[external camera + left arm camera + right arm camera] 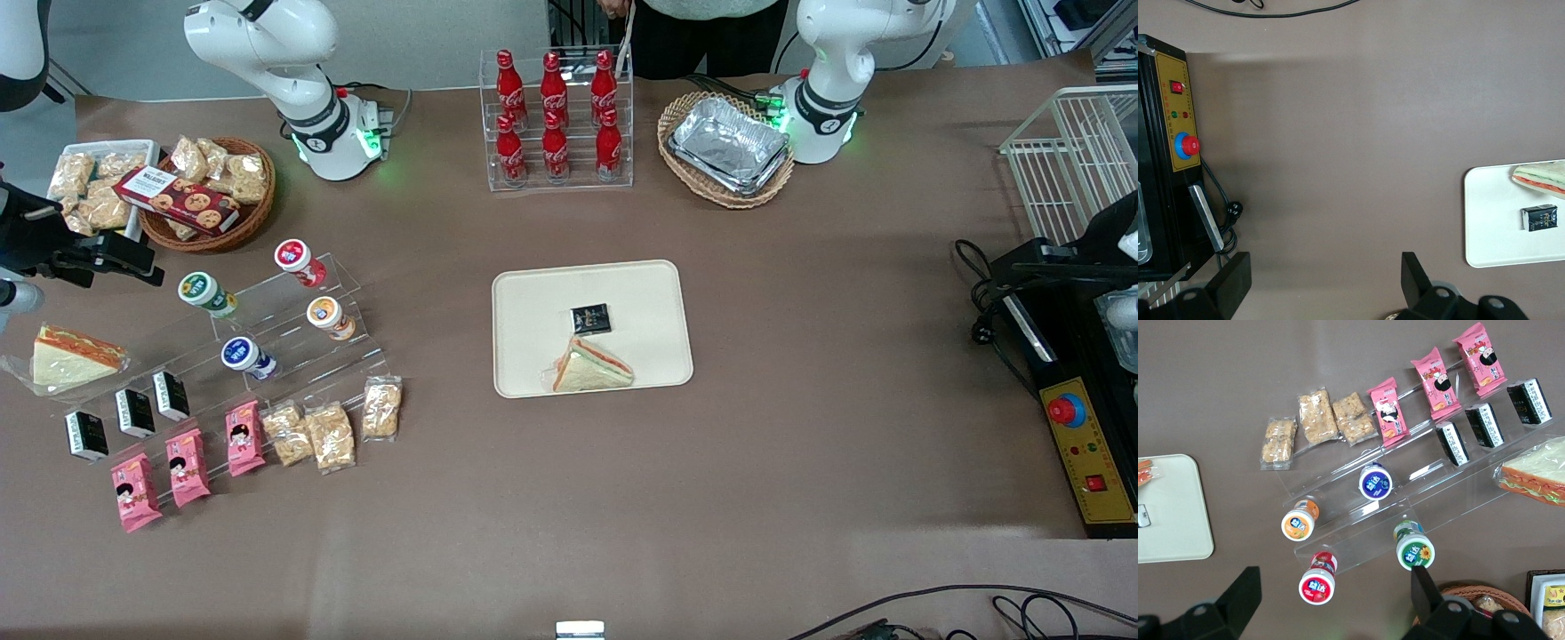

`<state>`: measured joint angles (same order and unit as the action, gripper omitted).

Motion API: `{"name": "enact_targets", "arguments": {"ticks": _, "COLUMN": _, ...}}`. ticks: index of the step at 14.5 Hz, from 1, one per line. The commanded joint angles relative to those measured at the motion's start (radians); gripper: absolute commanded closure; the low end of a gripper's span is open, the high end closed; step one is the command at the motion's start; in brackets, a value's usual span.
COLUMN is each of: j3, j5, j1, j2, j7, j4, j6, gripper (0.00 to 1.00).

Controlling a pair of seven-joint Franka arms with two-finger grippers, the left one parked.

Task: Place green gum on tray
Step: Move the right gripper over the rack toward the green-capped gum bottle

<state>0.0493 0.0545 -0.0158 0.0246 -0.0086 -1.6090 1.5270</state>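
Note:
The green gum (206,293) lies on the upper step of a clear acrylic stand (293,338), lid toward the front camera. It also shows in the right wrist view (1414,547), close to one of my fingers (1426,585). My gripper (116,258) hangs high over the working arm's end of the table, beside the stand, open and empty (1331,600). The cream tray (533,293) lies mid-table and holds a wrapped sandwich (591,366) and a small black packet (591,318). The tray's corner shows in the right wrist view (1171,520).
Red-lidded (298,260), orange-lidded (329,316) and blue-lidded (246,356) bottles share the stand. Pink packs (187,467), snack bags (333,434), black packets (133,413) and a sandwich (71,356) lie around it. A cola rack (556,120) and baskets (213,191) stand farther back.

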Motion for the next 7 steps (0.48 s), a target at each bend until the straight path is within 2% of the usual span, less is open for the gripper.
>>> {"name": "enact_targets", "arguments": {"ticks": 1, "j3": -0.002, "j5": 0.019, "j1": -0.001, "j2": -0.003, "j7": -0.01, "j4": 0.005, "j6": -0.001, "gripper": 0.0}}
{"name": "enact_targets", "arguments": {"ticks": 7, "j3": 0.0, "j5": 0.01, "j1": -0.004, "j2": -0.005, "j7": -0.019, "j4": 0.003, "j6": -0.01, "gripper": 0.0}}
